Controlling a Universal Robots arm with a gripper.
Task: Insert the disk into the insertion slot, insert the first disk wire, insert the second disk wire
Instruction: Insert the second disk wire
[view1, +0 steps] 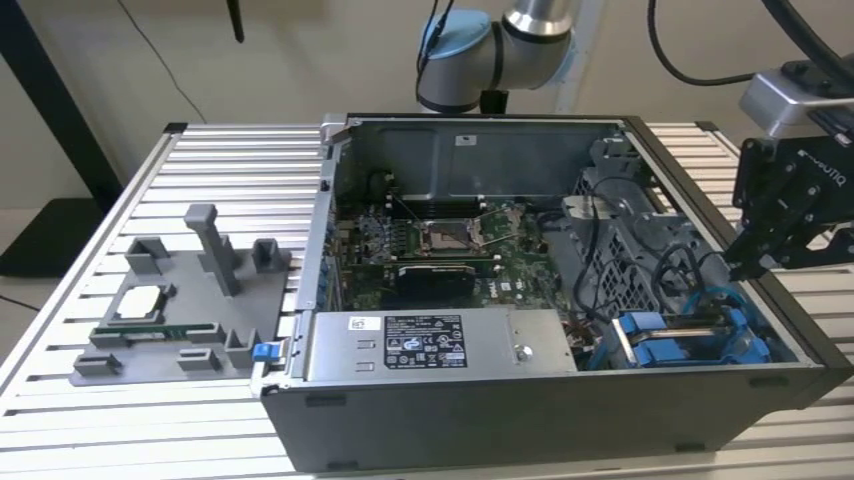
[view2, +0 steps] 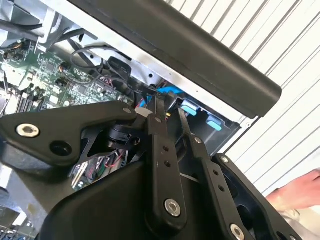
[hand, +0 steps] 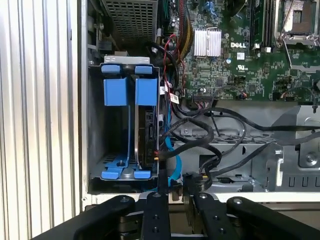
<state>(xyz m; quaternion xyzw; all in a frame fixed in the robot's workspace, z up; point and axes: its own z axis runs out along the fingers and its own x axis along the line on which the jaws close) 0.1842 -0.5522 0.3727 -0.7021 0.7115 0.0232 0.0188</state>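
Observation:
The insertion slot, a grey metal bay with blue fittings, sits in the computer case's corner at the exterior view's right. The disk stands edge-on inside it, dark between the blue tabs. A blue cable and black wires run beside the bay. My gripper hangs above the case's wall, just outside the bay. Its fingers stand close together in both wick views' stead: in both wrist views they look shut, and I cannot tell whether a thin wire lies between them.
A silver labelled power-supply box fills the case's front, with the motherboard behind it. A grey fixture plate with small parts lies on the slatted table at the exterior view's left. A hand rests on the slats beside the case.

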